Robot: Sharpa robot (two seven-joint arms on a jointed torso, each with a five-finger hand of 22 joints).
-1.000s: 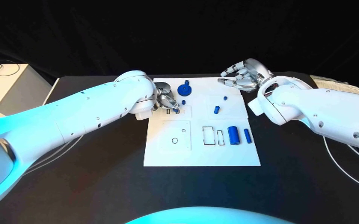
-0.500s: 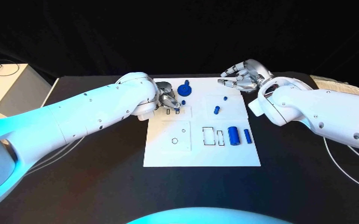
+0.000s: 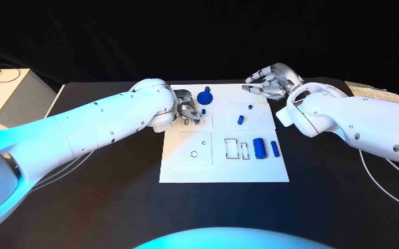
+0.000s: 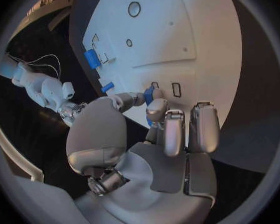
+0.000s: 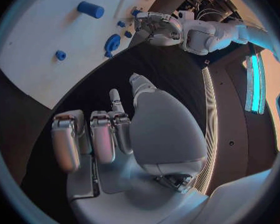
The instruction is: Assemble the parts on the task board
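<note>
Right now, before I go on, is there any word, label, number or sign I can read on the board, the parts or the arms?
None: no readable text stands on anything in these views.
The task board carries only black outlines of slots and circles, no letters or numbers.
The blue parts, such as the cylinder, are plain.
The left robot hand and the right robot hand show no marking.

one task board (image 3: 224, 162), seven blue parts (image 3: 259, 147)
</note>
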